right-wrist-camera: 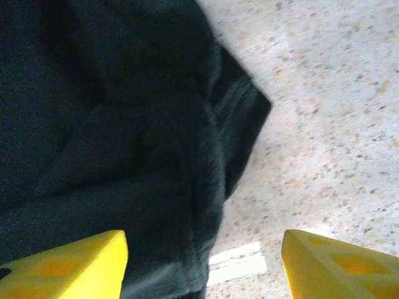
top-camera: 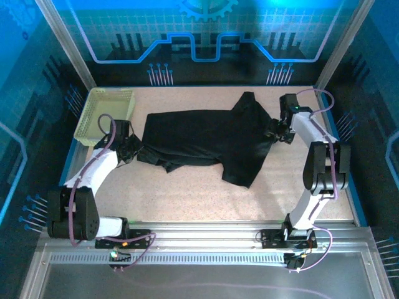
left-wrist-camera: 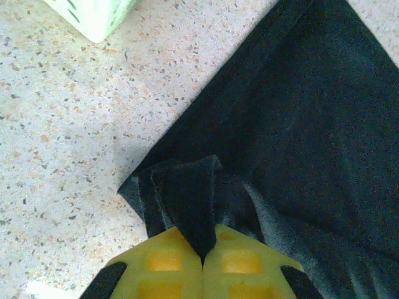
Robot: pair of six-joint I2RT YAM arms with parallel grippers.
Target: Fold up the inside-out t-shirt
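Starting at the left, the pale mesh basket (top-camera: 106, 112) sits at the far left corner of the worktop (top-camera: 187, 199), apart from the cloth. Near it, toward the arm bases, the left claw (left-wrist-camera: 202, 265) is closed tight on a pinched-up corner of the inside-out t-shirt (top-camera: 206, 140). In the left wrist view the black fabric gathers into a small peak that runs down between the two yellow fingers, whose tips meet.

From that pinch the shirt stretches rightward across the middle of the worktop. It lies mostly flat as one dark layer, though its near-left edge is rumpled and a broad flap reaches toward the near edge right of centre. One point of cloth juts toward the far side near the right end.

At that end the right claw (right-wrist-camera: 202, 268) hovers low over the shirt's edge with its jaws spread wide. In the right wrist view the cloth lies by the left finger and partway across the gap. Bare speckled worktop and a pale strip (right-wrist-camera: 237, 261) take up the rest, and nothing is clamped.

By my judgement the folding proper has hardly begun. No clean crease or doubled panel is visible, only a garment laid lengthwise between the arms. Nearly everything looks left to do: smoothing the rumpled edge, bringing the sides in, and doubling the body over.
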